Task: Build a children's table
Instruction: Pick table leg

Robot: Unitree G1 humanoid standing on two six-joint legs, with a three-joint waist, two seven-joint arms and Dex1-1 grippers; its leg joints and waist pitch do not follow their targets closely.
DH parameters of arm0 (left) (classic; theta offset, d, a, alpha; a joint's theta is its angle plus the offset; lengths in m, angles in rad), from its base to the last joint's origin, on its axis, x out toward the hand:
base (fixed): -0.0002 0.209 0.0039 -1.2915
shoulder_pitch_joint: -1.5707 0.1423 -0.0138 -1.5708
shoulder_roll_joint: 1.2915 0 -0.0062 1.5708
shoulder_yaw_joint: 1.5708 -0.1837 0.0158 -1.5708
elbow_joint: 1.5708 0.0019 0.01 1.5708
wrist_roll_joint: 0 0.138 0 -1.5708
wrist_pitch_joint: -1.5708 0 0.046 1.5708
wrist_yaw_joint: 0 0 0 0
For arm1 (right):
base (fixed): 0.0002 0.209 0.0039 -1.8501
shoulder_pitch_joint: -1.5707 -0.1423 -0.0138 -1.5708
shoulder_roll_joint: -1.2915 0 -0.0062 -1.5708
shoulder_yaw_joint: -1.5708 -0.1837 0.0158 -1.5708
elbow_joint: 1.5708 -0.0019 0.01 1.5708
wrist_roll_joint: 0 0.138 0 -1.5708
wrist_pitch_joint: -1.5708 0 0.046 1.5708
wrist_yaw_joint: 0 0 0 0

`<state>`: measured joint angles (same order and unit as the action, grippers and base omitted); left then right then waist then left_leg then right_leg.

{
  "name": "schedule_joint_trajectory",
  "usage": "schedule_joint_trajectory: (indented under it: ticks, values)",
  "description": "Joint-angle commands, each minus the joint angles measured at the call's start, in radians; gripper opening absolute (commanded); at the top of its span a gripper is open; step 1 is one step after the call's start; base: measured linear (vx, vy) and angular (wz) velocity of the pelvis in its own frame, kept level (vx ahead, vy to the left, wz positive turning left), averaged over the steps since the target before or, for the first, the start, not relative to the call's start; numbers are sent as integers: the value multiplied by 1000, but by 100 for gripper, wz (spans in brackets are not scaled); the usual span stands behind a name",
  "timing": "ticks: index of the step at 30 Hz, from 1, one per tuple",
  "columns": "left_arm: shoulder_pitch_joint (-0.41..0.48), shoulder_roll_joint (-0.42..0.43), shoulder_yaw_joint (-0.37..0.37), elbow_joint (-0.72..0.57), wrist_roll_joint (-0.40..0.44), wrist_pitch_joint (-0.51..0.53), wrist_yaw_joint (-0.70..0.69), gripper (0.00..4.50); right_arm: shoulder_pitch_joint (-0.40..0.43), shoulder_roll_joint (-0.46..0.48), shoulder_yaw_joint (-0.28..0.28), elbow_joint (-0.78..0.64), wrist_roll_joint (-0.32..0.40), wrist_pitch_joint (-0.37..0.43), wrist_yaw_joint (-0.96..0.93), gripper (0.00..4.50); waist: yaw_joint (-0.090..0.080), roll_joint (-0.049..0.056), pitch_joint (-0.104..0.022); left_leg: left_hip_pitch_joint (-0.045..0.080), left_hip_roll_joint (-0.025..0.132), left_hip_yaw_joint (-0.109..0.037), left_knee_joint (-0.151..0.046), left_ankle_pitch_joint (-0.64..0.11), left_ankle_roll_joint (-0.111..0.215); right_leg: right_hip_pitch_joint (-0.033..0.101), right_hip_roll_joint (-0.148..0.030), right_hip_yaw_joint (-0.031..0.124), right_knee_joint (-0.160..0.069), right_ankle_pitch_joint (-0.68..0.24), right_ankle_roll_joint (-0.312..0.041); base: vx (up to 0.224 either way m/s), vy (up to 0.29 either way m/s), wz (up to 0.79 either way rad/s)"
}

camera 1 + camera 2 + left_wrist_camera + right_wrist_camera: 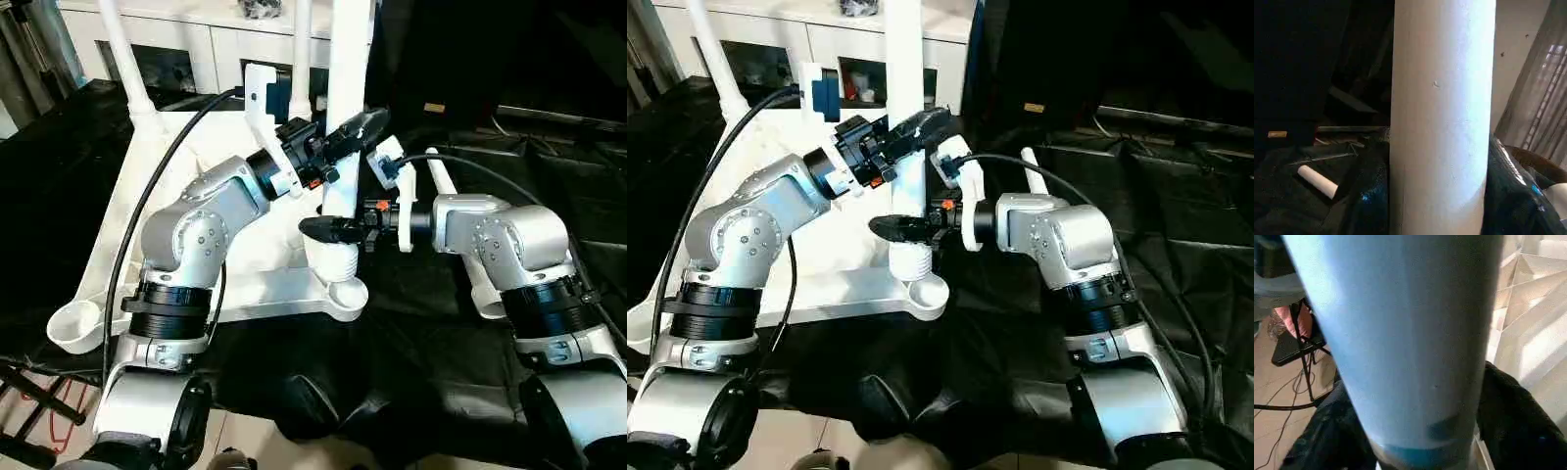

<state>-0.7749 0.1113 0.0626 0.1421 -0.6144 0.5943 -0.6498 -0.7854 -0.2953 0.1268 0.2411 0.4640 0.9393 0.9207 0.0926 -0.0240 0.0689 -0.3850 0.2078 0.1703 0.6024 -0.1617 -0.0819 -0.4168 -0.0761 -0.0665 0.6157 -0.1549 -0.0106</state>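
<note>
Both end effectors, left (355, 130) and right (323, 229), clamping upright white tubular leg (345, 78), tabletop (269, 294) inverted

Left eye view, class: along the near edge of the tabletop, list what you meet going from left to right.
Empty corner socket → left forearm → upright leg above its socket → right forearm.

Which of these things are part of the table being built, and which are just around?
Part of the job:
- tabletop, upside down
- upright leg, both grippers on it
- spare leg on the black cloth

Just around:
- white cabinet
- black cloth
</note>
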Motion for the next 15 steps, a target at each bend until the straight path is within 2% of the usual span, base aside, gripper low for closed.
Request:
schedule_joint_trajectory:
  ticks: [1,6,14,15]
  values:
    - [-18,3,-8,-22,-12,9,-13,185,-14,-6,-4,8,-1,16,-5,266,5,-1,-88,16,12,2,-62,-157,-16,65,-51,37,-64,-201,-174,0,0,0]
    - [-17,4,-7,-25,-13,14,-18,185,-11,-8,3,14,-2,19,-4,222,5,-1,-87,15,11,2,-62,-158,-17,66,-51,37,-64,-206,-172,0,0,0]
    - [-20,2,-7,-15,7,1,6,184,0,-11,8,15,-7,15,-1,205,5,2,-88,16,12,2,-62,-163,-20,65,-50,37,-64,-194,-177,0,0,0]
    - [-20,0,0,-14,3,11,16,219,3,-8,6,13,-7,10,-5,204,6,5,-89,16,12,1,-62,-162,-21,66,-51,37,-62,-190,-178,0,0,0]
